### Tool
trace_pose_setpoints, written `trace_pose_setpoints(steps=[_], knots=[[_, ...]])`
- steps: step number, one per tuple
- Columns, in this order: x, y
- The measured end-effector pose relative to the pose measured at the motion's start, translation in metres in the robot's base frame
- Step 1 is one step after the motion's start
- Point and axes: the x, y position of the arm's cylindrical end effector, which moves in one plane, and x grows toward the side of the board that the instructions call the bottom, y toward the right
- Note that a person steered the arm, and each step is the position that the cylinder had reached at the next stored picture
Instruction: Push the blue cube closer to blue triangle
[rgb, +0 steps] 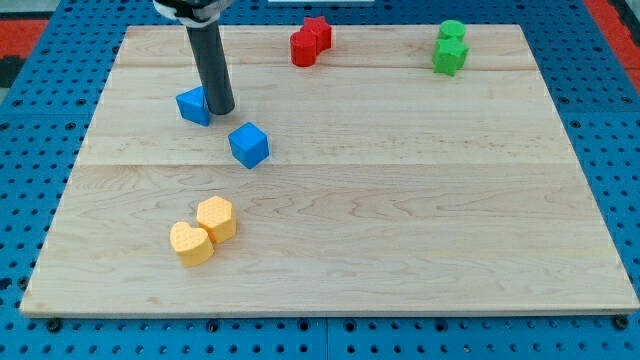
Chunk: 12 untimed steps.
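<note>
Wooden board (400, 200) lies on a blue pegboard (30, 150). No containers anywhere on it; every block sits loose on the bare wood.

My tip (221, 110) is down on the board near the top left corner, touching or just beside the right side of the blue triangle (193, 105). No jaws on this rod, so nothing to report as apart or together; it clamps nothing.

Blue cube (249, 145) sits just below and to the right of my tip, near it but apart. A small gap of wood shows between cube and triangle.

Two yellow blocks near the bottom left: a yellow heart-shaped block (190, 243) and a yellow hexagon-like block (216, 217), touching each other, the second up and to the right of the first.

Two red blocks (310, 41) pressed together at the top edge, left of centre; shapes hard to make out.

Two green blocks (450, 49) touching, near the top right corner, one behind the other.
</note>
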Motion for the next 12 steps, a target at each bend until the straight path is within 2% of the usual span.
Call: trace_pose_setpoints(steps=[1,2,3,5,6,7,9,10,11,12], knots=[[-0.006,0.009],[-0.007,-0.033],[-0.002,-0.031],[0.008,0.11],[0.06,0.127],[0.088,0.079],[0.077,-0.051],[0.067,-0.065],[0.081,-0.028],[0.081,0.058]])
